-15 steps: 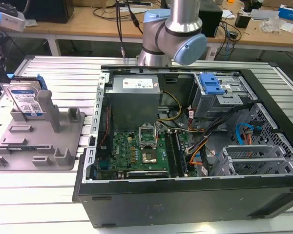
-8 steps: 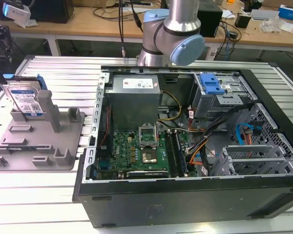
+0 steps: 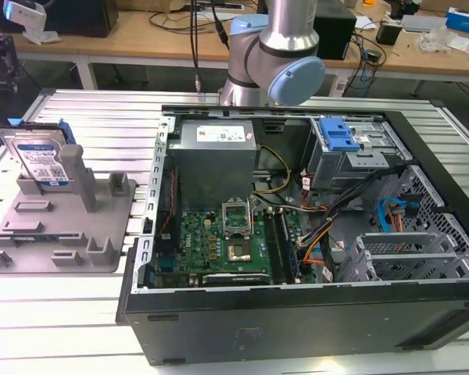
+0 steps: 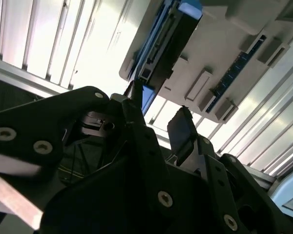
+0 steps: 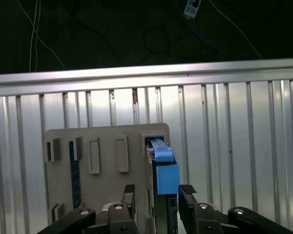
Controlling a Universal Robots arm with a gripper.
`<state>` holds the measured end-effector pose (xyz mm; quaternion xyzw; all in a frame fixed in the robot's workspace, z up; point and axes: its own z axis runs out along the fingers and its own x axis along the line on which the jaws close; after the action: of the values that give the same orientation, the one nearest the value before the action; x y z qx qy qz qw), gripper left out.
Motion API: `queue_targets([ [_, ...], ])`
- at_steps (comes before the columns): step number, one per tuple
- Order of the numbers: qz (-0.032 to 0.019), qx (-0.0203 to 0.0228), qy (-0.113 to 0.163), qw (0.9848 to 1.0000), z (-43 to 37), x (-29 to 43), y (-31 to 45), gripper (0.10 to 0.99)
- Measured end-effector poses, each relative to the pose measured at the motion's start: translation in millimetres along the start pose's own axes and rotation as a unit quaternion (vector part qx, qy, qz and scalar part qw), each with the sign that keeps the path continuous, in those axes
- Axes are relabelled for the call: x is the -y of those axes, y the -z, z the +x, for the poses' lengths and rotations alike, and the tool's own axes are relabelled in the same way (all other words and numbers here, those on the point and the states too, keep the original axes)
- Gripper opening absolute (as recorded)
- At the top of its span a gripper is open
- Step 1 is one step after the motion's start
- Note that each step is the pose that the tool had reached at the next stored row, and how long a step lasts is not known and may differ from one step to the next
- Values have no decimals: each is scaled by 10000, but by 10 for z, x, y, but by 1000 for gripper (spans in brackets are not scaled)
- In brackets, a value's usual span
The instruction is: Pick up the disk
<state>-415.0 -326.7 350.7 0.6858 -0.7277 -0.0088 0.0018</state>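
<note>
The disk (image 3: 39, 156) is a silver drive with a white-and-blue label and blue side rails. It stands on edge, leaning in the grey fixture (image 3: 70, 226) at the exterior view's left. In the first wrist view I see the disk (image 5: 161, 161) edge-on, blue rail toward me, in the fixture (image 5: 102, 141). My gripper (image 5: 157, 195) is open, and the disk lines up with the gap between its fingers but lies well beyond them, untouched. In the second wrist view the gripper (image 4: 158, 122) also stands open, with the disk (image 4: 168, 41) and fixture (image 4: 219, 58) past its fingertips (image 4: 183, 129).
An open computer case (image 3: 297, 312) stands at the exterior view's right, with a blue-handled drive cage (image 3: 340, 137) inside. The arm's base (image 3: 270, 70) rises behind the case. Everything rests on a ribbed metal table (image 3: 78, 312), whose far edge (image 5: 146, 73) lies beyond the fixture.
</note>
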Motion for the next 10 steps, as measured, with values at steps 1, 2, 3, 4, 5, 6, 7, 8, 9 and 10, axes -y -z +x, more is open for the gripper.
queue_targets([
  [1,0,0,5,10000,1,-11,-1,482],
  [2,0,0,11,10000,1,-12,-1,482],
  [3,0,0,12,10000,1,-12,-1,482],
  [4,1,0,13,10000,1,-12,-1,482],
  [5,0,0,14,10000,0,-13,-1,482],
  [6,1,0,13,10000,-6,-15,-1,482],
  [7,1,0,15,10000,-9,-15,-2,482],
  [8,0,0,17,10000,-12,-14,-3,482],
  [9,0,-1,17,10000,-21,-15,-4,482],
  [10,0,-1,17,10000,-27,-16,-7,482],
])
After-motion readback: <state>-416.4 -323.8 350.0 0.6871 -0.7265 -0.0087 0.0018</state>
